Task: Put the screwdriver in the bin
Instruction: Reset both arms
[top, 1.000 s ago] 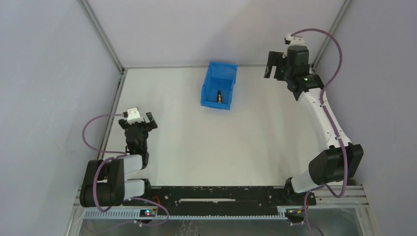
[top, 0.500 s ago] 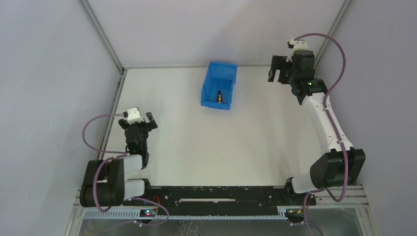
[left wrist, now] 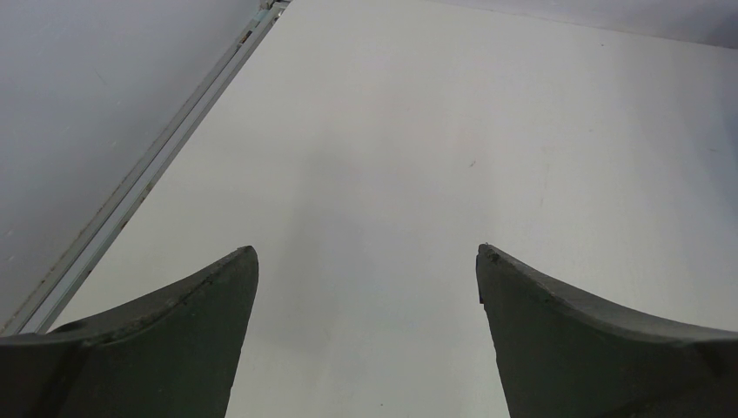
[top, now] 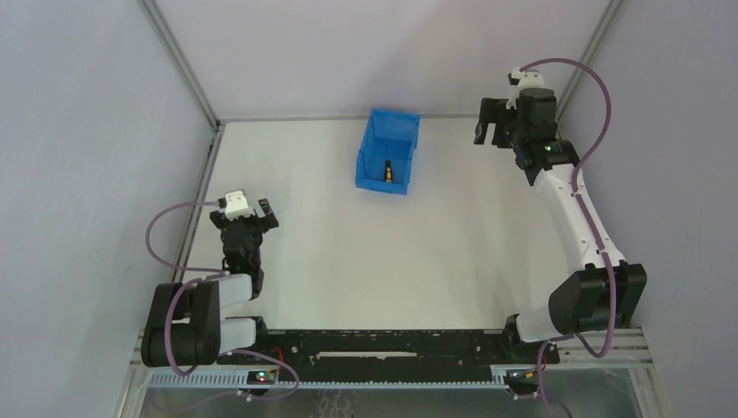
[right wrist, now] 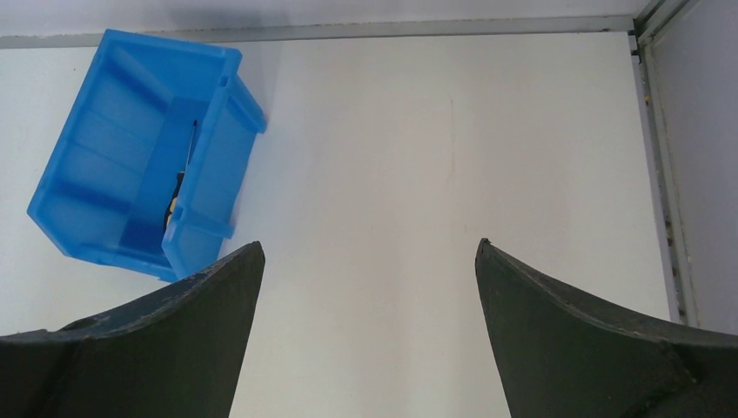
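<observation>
White tabletop (top: 374,261) fills the enclosure, with grey walls (top: 87,131) around it and a black rail (top: 383,344) along the near edge where both arms are bolted.

Nearest, on the left side, the left gripper (top: 252,212) sits folded back close to its own base. Its jaws are spread wide with nothing between them, and its wrist camera shows only bare table in the gap (left wrist: 365,252). Whether the fingertips touch the surface cannot be told.

Further out, toward the far edge and about mid-width, stands the blue bin (top: 396,122). The screwdriver (top: 389,171) lies lengthwise on its floor, fully inside the walls. The right wrist view confirms it: the thin shaft and black-and-yellow handle (right wrist: 177,192) rest between the bin's sides (right wrist: 87,165).

Farthest back on the right, the right gripper (top: 488,135) hangs well apart from the bin. Its jaws are wide open too, holding and touching nothing (right wrist: 370,248).

By the look of it, the placing step is done and the task is as good as complete. The next move would be only a retreat. The right arm should fold back toward its base, keeping off the bin so it is not nudged.
</observation>
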